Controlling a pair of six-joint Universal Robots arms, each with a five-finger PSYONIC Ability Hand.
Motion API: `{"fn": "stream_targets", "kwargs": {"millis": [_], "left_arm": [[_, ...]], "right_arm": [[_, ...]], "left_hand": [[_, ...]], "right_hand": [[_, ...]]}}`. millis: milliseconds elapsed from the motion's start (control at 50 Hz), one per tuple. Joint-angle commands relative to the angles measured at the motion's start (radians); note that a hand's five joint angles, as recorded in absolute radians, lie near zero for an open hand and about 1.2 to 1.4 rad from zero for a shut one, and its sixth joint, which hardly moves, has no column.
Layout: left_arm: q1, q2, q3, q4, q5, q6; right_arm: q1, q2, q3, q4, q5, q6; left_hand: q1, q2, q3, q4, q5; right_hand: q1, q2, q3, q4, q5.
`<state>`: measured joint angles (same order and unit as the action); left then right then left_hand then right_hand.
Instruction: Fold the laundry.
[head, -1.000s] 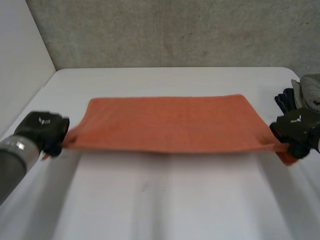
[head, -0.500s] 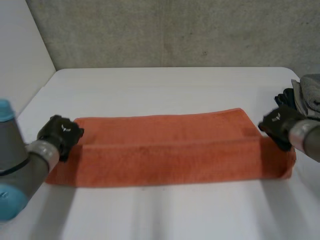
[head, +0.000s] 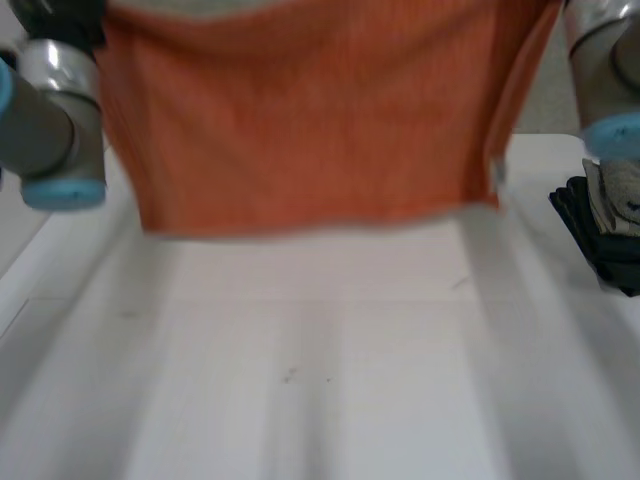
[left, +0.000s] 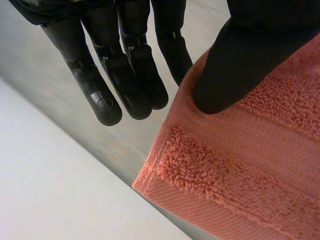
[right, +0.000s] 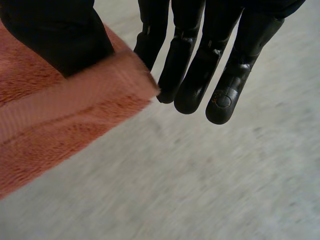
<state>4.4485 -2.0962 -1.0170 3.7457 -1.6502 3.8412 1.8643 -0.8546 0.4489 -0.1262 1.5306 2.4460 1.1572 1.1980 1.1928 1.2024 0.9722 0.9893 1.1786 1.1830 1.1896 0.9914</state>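
— What's the right hand (right: 200, 60) got hold of?
— A corner of the orange towel (right: 55, 125). The thumb (right: 60, 35) lies on top of it and nips it against the nearest finger, whose tip is hidden behind the cloth.
— And the other fingers (right: 230, 85)?
— Straight, side by side, clear of the towel. Behind them is a plain grey surface (right: 225, 190); I can't tell what it is.

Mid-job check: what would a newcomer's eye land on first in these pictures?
The orange towel hangs spread wide between the two arms, above the white table. The left hand pinches one corner under its thumb, and the right hand pinches another the same way. A pile of dark and grey clothes sits at the table's right edge.
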Motion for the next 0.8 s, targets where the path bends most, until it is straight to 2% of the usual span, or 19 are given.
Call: {"fn": "stream_targets", "kwargs": {"millis": [20,160,280,420,460,560,580,640,660,720,760,800], "left_arm": [[0.017,0.114,-0.072,0.060,0.006,-0.141],[0.041,0.100,-0.310,0.057,0.038,-0.147],[0.040,-0.025,-0.500,0.052,0.075,-0.140],[0.032,-0.047,-0.659,-0.015,0.076,-0.088],[0.035,0.029,-0.727,-0.108,0.076,-0.030],[0.045,0.201,-0.843,-0.324,0.073,0.066],[0.049,0.255,-0.880,-0.419,0.072,0.090],[0.061,0.338,-0.940,-0.585,0.072,0.124],[0.068,0.382,-0.969,-0.692,0.076,0.144],[0.065,0.421,-0.992,-0.821,0.081,0.165],[0.052,0.429,-0.985,-0.853,0.087,0.169],[0.048,0.427,-0.959,-0.810,0.096,0.166]], "right_arm": [[-0.002,-0.077,0.074,-0.029,-0.010,0.053],[-0.005,-0.083,0.327,-0.029,-0.072,0.045],[-0.013,-0.032,0.603,-0.029,-0.191,-0.031],[-0.062,-0.001,0.780,0.016,-0.228,-0.140],[-0.079,-0.024,0.835,0.082,-0.228,-0.160],[-0.114,-0.212,0.967,0.371,-0.225,-0.214],[-0.123,-0.240,0.987,0.416,-0.224,-0.223],[-0.175,-0.340,1.065,0.570,-0.224,-0.277],[-0.186,-0.362,1.080,0.598,-0.224,-0.292],[-0.211,-0.417,1.123,0.689,-0.221,-0.381],[-0.212,-0.425,1.123,0.695,-0.222,-0.404],[-0.206,-0.425,1.113,0.682,-0.222,-0.406]], "left_hand": [[0.239,0.198,0.203,0.194,0.250],[0.239,0.198,0.203,0.194,0.250],[0.239,0.198,0.203,0.194,0.250],[0.239,0.198,0.203,0.194,0.250],[0.239,0.198,0.203,0.194,0.250],[0.239,0.198,0.203,0.194,0.250],[0.239,0.198,0.203,0.194,0.250],[0.239,0.198,0.203,0.194,0.250],[0.239,0.198,0.203,0.194,0.250],[0.239,0.198,0.203,0.194,0.250],[0.239,0.198,0.203,0.194,0.250],[0.239,0.198,0.203,0.194,0.250]], "right_hand": [[0.407,0.218,0.213,0.207,0.230],[0.407,0.218,0.213,0.207,0.230],[0.407,0.218,0.213,0.207,0.230],[0.407,0.218,0.213,0.207,0.230],[0.407,0.218,0.213,0.207,0.230],[0.407,0.218,0.213,0.207,0.230],[0.407,0.218,0.213,0.207,0.230],[0.407,0.218,0.213,0.207,0.230],[0.407,0.218,0.213,0.207,0.230],[0.407,0.218,0.213,0.207,0.230],[0.407,0.218,0.213,0.207,0.230],[0.407,0.218,0.213,0.207,0.230]]}}
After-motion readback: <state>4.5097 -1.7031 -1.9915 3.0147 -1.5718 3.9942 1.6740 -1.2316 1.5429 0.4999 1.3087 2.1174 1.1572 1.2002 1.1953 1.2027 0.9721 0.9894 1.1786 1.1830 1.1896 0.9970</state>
